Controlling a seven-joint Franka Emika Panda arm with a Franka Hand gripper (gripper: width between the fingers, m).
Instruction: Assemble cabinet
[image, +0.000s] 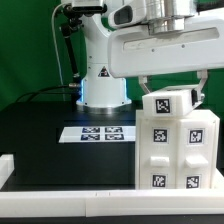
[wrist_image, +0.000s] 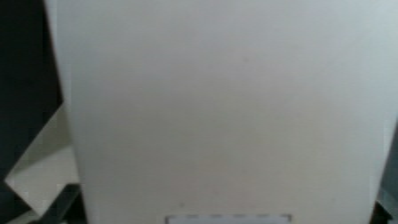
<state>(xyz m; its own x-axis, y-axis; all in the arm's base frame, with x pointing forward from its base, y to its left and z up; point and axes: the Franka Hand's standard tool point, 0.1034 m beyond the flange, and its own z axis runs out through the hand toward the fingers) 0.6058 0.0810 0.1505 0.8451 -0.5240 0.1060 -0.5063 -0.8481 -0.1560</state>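
The white cabinet (image: 180, 150) stands upright at the front of the exterior view's right, with several black-and-white tags on its front and top. My gripper (image: 172, 92) reaches down over its top end, one finger on each side of the top part, pressed against its sides. In the wrist view the cabinet's plain white surface (wrist_image: 222, 100) fills almost the whole picture, and my gripper (wrist_image: 222, 208) straddles it, with dark fingers (wrist_image: 63, 205) at its edges. The cabinet's back and far side are hidden.
The marker board (image: 100, 133) lies flat on the black table (image: 40, 140), left of the cabinet. The arm's white base (image: 100, 90) stands behind it. A white raised rim (image: 60, 195) runs along the table's front edge. A green backdrop is behind.
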